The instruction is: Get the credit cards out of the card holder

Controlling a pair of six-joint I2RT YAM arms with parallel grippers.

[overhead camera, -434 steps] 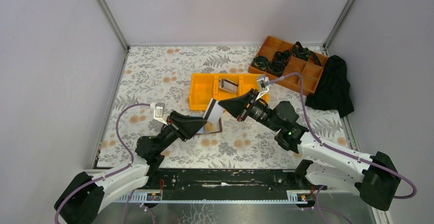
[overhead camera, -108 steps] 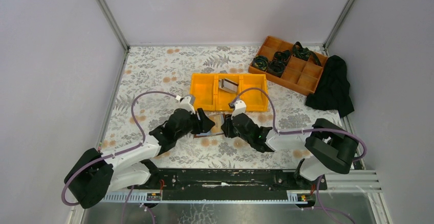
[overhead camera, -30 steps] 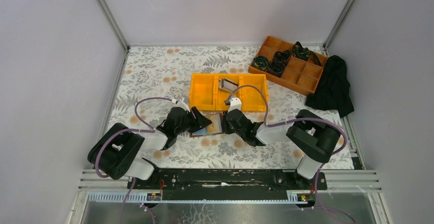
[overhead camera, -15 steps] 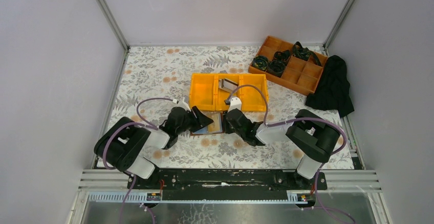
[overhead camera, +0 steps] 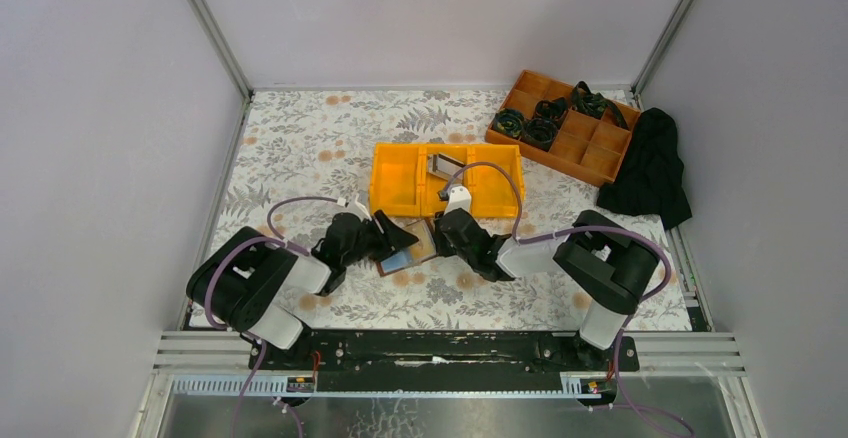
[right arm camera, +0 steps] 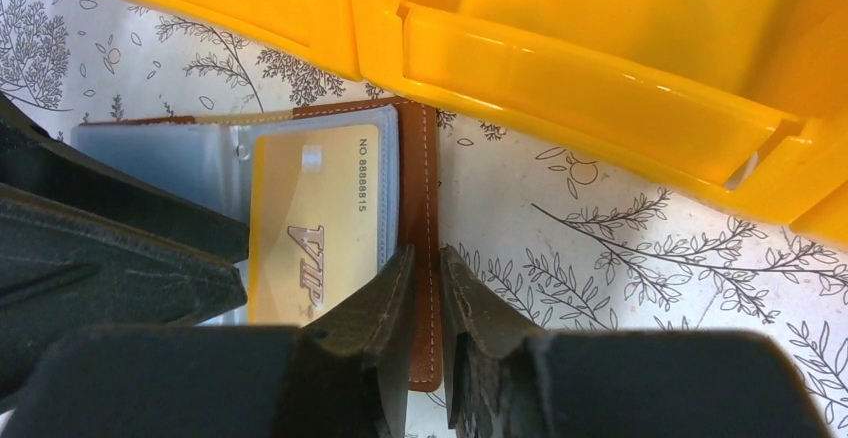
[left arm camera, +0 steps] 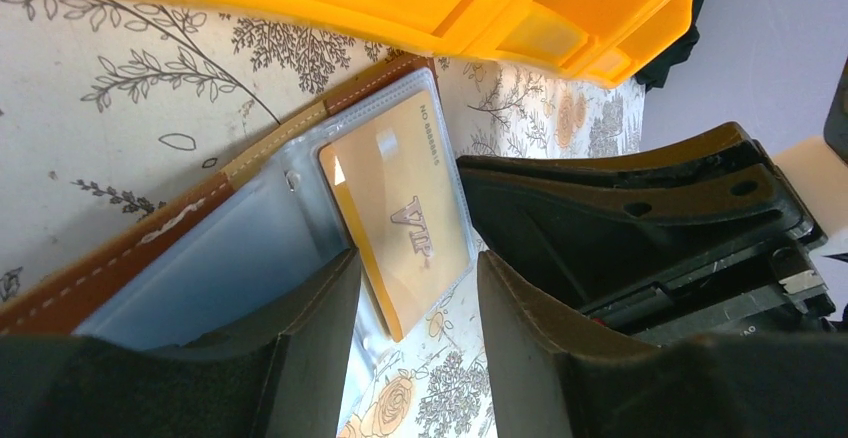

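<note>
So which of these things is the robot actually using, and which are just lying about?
In the job: brown card holder, lying open; gold VIP card in its clear sleeve; left gripper, open at the card; right gripper, pinching the holder's edge.
Lying about: yellow bin with a greyish item inside; orange divided tray holding black coils; black cloth.

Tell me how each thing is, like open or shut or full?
Brown leather card holder: open, lying flat.
Gold plastic VIP card: inside its clear sleeve, not out yet.
Left hand: open, around the sleeve's edge.
Right hand: shut on the holder's leather edge.
Yellow plastic bin: one grey thing in its middle part.
Orange divided tray: partly filled with black coils.
</note>
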